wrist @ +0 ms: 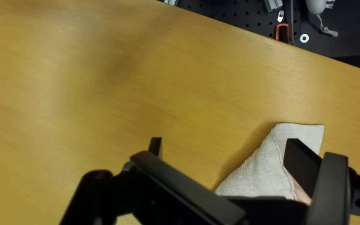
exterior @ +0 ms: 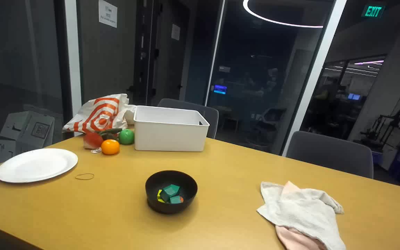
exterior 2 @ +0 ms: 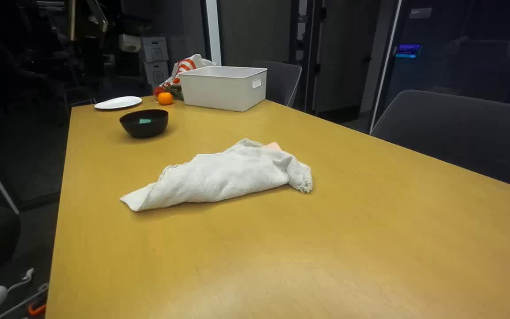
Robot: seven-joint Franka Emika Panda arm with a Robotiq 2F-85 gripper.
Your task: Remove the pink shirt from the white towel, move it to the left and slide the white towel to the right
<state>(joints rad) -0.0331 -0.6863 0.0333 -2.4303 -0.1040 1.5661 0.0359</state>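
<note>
1. The towel (exterior: 304, 211) was off-white, the shirt (exterior: 295, 238) pale pink.
2. The table (wrist: 180, 72) was honey-yellow, with faint grain.
3. The bowl (exterior: 167, 208) was black; the pieces (exterior: 171, 190) in it were green and yellow (with a spot of orange).
4. The bin (exterior: 168, 137) was ribbed and white, the plate (exterior: 36, 165) plain white.
5. The bag (exterior: 99, 116) was white, printed with red-orange concentric rings.
6. The gripper (wrist: 223, 148) was black, the chairs (exterior: 328, 152) dark grey.
</note>
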